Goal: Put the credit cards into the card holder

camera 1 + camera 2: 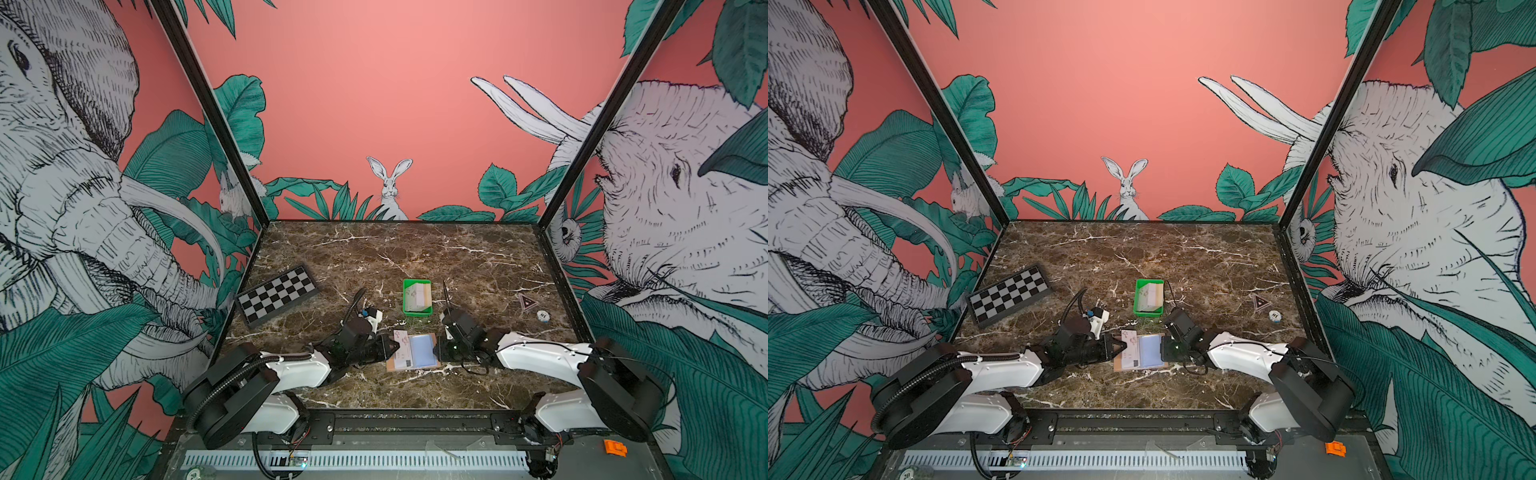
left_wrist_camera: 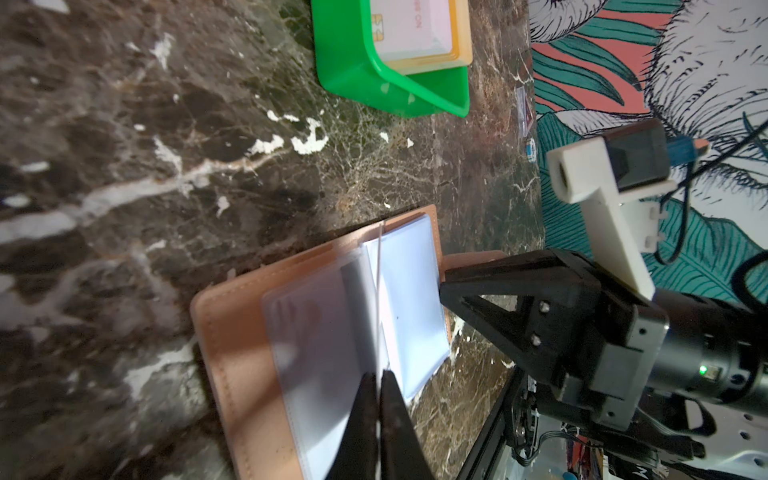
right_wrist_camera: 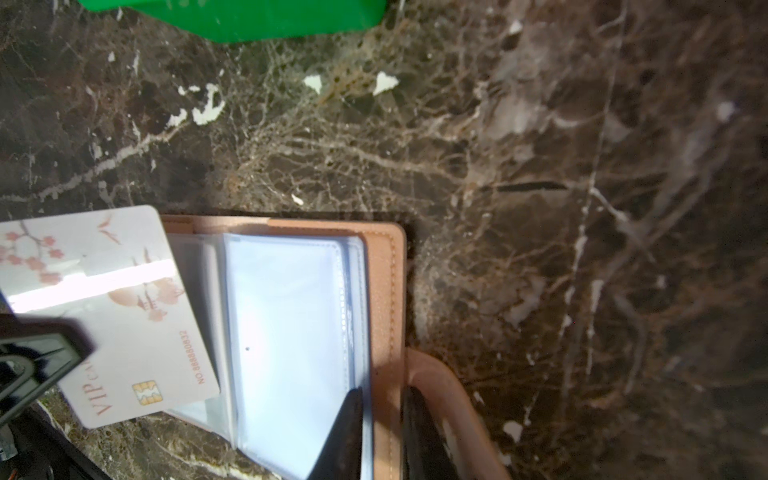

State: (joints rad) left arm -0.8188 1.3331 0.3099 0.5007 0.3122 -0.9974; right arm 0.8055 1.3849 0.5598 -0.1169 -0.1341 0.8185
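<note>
Card holder point(image 1: 422, 353) lies open and flat on the worktop point(image 1: 374, 257), close to the front edge and about midway between the left and right edges; both top views show it so point(image 1: 1148, 352). Tan cover down, clear bluish sleeves up.

My left gripper point(image 1: 394, 347) is closed tight on one credit card point(image 1: 401, 348), pinched by its left end. From my left wrist the card shows edge-on point(image 2: 380, 270), a thin pale line running out from between the two fingers point(image 2: 365, 415), no gap on either side. From my right wrist its face is up point(image 3: 116, 316): pink blossom print, gold chip, "VIP" lettering. It covers most of the holder's left half. I cannot tell whether it rests on the sleeves or hangs just above them.

My right gripper point(image 1: 436, 351) has its jaws nearly together, clamped on the holder's right edge. One finger point(image 3: 349, 432) presses on the top sleeve. The other sits outside the tan cover, beside the strap point(image 3: 449, 399).

Green tray point(image 1: 417, 311) stands just behind the holder, nearer the worktop's middle and apart from it. More cards point(image 1: 419, 296) lean stacked inside it.

Chessboard point(image 1: 276, 294) sits by the left edge. Poker chip point(image 1: 542, 316) and triangular sticker point(image 1: 527, 301) are near the right edge, well apart from the holder.
</note>
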